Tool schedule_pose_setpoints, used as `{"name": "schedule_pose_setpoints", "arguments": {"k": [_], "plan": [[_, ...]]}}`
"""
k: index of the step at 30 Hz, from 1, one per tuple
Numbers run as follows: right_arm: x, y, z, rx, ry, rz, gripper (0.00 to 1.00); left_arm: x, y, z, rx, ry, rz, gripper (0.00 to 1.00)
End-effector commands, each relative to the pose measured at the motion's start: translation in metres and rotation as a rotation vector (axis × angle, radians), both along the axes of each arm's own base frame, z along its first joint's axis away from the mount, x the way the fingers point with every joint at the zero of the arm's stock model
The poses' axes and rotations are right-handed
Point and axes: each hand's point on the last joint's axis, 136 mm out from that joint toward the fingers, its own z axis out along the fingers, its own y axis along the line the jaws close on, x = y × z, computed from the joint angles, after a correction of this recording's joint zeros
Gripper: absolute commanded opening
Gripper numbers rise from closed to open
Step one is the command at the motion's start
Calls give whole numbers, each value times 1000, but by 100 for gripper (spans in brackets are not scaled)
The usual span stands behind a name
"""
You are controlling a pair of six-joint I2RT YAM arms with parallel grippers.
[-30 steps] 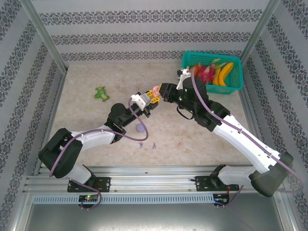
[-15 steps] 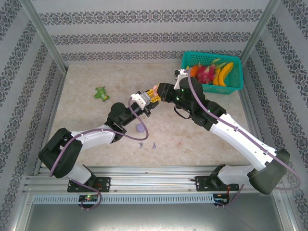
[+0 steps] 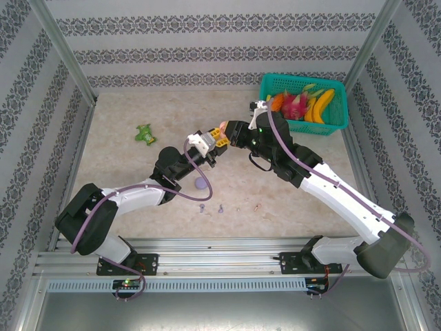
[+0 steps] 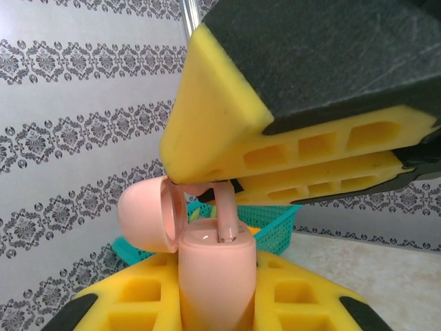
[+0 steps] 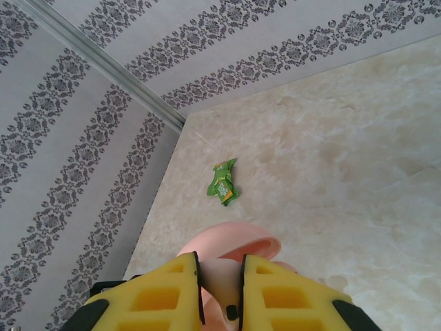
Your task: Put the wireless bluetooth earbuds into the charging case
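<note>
A pale pink charging case [image 4: 213, 276] stands upright between the yellow fingers of my left gripper [image 4: 213, 293], its lid [image 4: 148, 214] hinged open to the left. My right gripper [image 5: 220, 276] is shut on a pale pink earbud [image 5: 222, 279]. From above, the earbud's stem [image 4: 226, 214] reaches down into the case's top. In the top view the two grippers meet above mid-table, left gripper [image 3: 209, 143] and right gripper [image 3: 226, 132]. On the table lie a purple case [image 3: 199, 183], two purple earbuds [image 3: 202, 207] [image 3: 220, 208] and another pink earbud [image 3: 256, 205].
A teal basket [image 3: 303, 127] of fruit stands at the back right, close behind the right arm. A green wrapper [image 3: 145, 133] lies at the back left and is seen again as the green wrapper [image 5: 222, 183] in the right wrist view. Patterned walls enclose the table.
My right gripper has shifted slightly left and closer to the case held by the left gripper. The left arm has held still.
</note>
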Motion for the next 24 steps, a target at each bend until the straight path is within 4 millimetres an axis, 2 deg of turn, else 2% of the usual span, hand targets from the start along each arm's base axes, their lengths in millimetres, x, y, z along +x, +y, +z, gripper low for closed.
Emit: {"name": "schedule_pose_setpoints", "arguments": {"k": [1, 12, 24], "plan": [[3, 0, -9, -31, -9, -5, 16, -12, -4, 36, -71, -80, -42, 0], [6, -4, -9, -110, -58, -18, 15, -13, -4, 36, -70, -79, -45, 0], [-10, 24, -18, -188, -97, 116, 14, -12, -6, 38, -77, -73, -52, 0]]}}
